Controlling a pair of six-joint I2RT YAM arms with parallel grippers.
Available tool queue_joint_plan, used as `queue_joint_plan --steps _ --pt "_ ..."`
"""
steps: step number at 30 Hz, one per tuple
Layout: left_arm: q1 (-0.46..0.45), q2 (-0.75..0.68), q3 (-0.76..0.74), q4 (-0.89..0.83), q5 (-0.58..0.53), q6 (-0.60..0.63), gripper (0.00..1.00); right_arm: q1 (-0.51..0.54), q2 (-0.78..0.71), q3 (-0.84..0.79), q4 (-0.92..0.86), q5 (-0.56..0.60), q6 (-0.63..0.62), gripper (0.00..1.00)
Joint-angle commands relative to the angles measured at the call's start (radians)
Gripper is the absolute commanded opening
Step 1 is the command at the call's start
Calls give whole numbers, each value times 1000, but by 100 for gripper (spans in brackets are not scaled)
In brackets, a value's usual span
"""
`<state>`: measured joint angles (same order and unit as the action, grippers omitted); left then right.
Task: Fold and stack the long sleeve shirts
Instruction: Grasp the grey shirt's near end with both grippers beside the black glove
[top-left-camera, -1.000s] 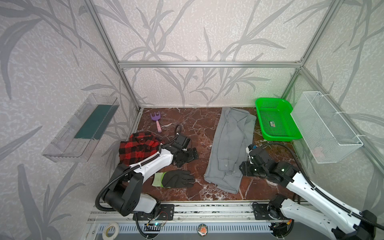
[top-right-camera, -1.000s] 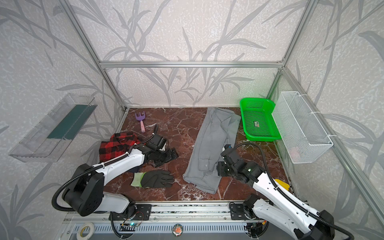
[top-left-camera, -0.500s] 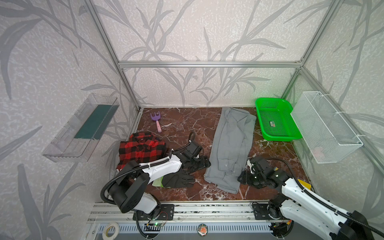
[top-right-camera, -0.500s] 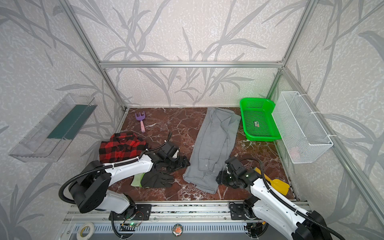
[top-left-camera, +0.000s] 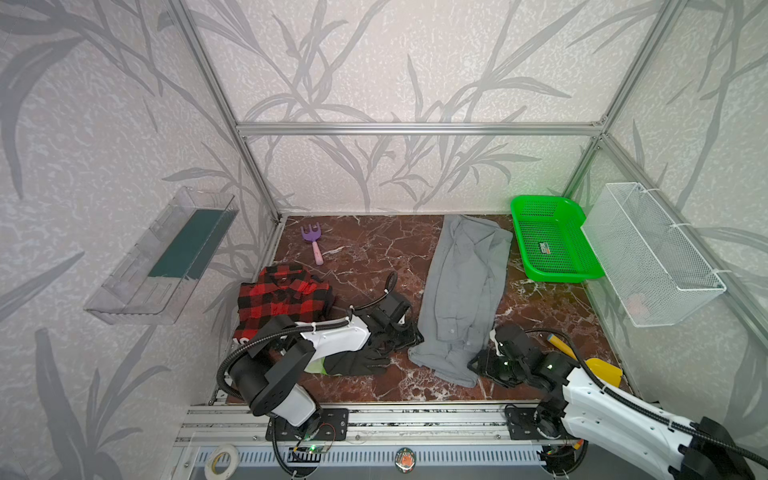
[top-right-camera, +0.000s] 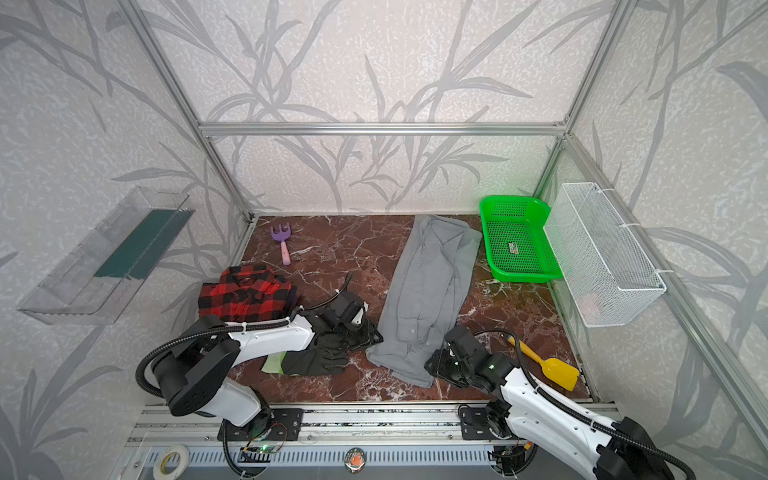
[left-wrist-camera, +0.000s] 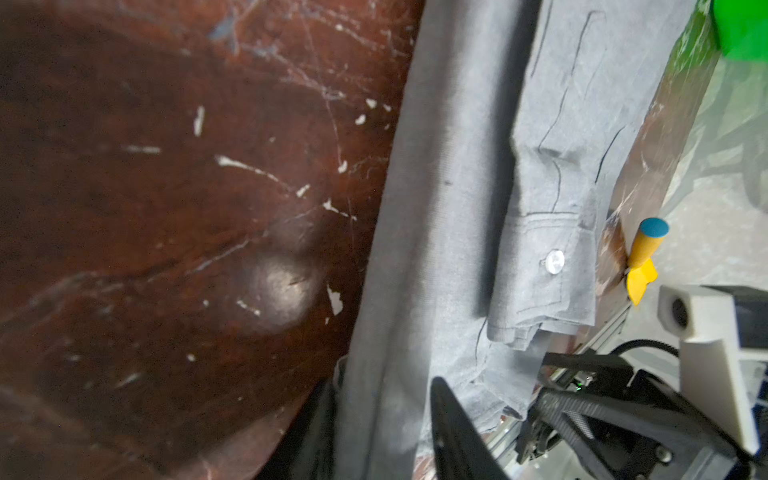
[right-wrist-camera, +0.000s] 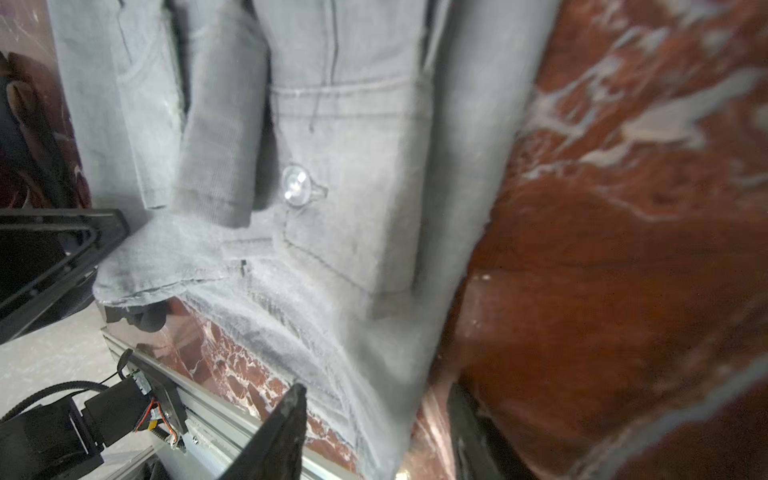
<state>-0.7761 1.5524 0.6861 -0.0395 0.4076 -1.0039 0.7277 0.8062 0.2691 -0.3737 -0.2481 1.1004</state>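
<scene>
- We see the grey shirt (right-wrist-camera: 345, 137) filling the middle, thin and wrinkled, lying on the red marble table (right-wrist-camera: 623, 257).
- One sleeve cuff (right-wrist-camera: 216, 166) lies folded over it, just beside a second cuff fastened with a clear button (right-wrist-camera: 296, 185).
- Our right gripper (right-wrist-camera: 376, 395) has its jaws apart, with the shirt's hem running between the two black fingers (right-wrist-camera: 282, 436).
- The left gripper (right-wrist-camera: 91, 241) shows one black finger, its tip against the shirt's corner.
- A metal rail (right-wrist-camera: 232, 415) borders the table, and a black unit (right-wrist-camera: 124, 407) with coloured wires sits on it.
</scene>
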Motion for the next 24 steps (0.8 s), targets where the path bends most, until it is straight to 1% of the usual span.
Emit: queue_joint_plan --steps 1,2,4,7,8,10,11,15,16,20,24 --pt "-14 16 -29 58 24 -30 29 66 11 -39 56 43 107 52" --pt "-14 15 -32 59 24 -30 27 89 16 -45 73 55 126 50" --pt "-14 9 -36 57 20 -28 22 98 26 -44 59 72 130 48" --pt "-15 0 -39 49 15 -21 15 98 19 -57 75 77 138 39" --pt "-15 -3 -39 43 14 -20 12 98 8 -52 63 84 136 34" --pt "-17 -12 -39 29 9 -15 3 98 -20 -33 12 102 125 23" --pt "-19 -18 -41 19 5 -11 0 98 -43 -26 -10 115 118 17" --pt "-34 -47 -63 -2 -18 -18 0 98 -136 -24 -89 149 120 2" --pt "-35 -54 -70 -3 -22 -24 0 97 -155 -21 -103 150 121 0" --pt "-52 -98 -94 -24 -40 -57 0 98 -218 -14 -164 142 125 0" --pt "-100 -146 -76 -90 -79 -91 0 99 -270 25 -243 130 120 0"
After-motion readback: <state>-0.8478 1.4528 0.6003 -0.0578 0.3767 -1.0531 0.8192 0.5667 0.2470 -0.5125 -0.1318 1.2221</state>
